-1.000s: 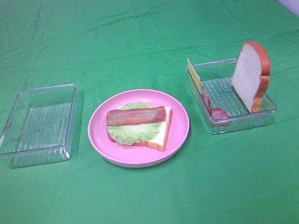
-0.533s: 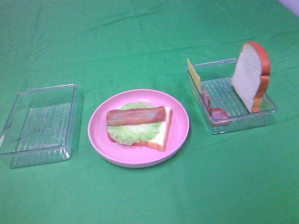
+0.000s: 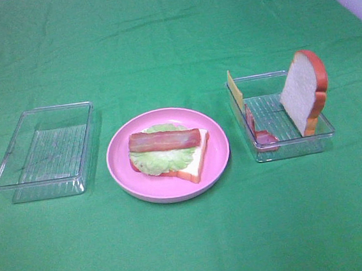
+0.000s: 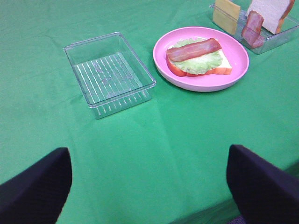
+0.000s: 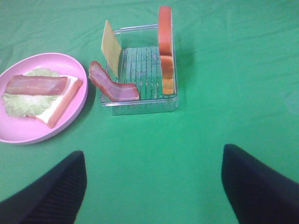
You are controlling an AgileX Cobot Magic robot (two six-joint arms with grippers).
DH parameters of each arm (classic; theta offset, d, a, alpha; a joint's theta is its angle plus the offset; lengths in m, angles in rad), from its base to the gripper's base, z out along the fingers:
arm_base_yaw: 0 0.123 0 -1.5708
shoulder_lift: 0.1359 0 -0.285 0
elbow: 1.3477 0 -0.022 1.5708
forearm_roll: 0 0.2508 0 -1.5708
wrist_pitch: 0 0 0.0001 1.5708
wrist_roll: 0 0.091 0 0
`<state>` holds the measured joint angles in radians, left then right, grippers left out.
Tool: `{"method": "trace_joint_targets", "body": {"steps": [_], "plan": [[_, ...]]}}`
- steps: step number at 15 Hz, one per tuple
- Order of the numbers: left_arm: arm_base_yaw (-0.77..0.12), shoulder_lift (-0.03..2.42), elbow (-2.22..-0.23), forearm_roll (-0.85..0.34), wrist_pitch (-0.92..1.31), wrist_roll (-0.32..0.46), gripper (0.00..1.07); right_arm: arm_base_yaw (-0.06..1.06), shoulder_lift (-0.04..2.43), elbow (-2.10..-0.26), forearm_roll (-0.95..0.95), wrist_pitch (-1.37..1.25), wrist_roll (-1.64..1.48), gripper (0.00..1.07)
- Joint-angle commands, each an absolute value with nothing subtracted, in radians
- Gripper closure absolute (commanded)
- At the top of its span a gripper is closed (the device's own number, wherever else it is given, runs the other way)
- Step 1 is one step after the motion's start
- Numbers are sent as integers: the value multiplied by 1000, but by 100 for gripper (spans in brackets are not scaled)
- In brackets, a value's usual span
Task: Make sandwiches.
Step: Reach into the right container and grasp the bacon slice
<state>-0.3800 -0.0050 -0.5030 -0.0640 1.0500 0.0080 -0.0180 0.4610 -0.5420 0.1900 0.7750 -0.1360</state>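
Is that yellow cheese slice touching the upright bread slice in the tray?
Apart. The right wrist view shows the cheese and bread at opposite sides of the tray, with bare ribbed floor between them.

left clear tray [image 3: 45, 187], pink plate [image 3: 218, 159], right clear tray [image 3: 294, 149], green cloth [image 3: 172, 46]

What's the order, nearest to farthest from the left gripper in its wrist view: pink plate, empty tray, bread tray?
1. Empty tray, nearest, on the robot's left.
2. Pink plate, in the middle.
3. Bread tray, farthest, on the robot's right.
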Motion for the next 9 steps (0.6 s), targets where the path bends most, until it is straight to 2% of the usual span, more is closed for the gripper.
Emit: {"method": "trace_joint_targets", "body": {"steps": [1,5,9], "plan": [[-381,-14,-501,-71,1038,9,22,-23,612,-599,198,711,-132,32],[-381,-14,-501,-71,1038,9,22,-23,1008,-821,258,749,-135,32],[-381,-14,-501,-71,1038,9,22,-22,1298,-1022,390,884,-222,39]]}}
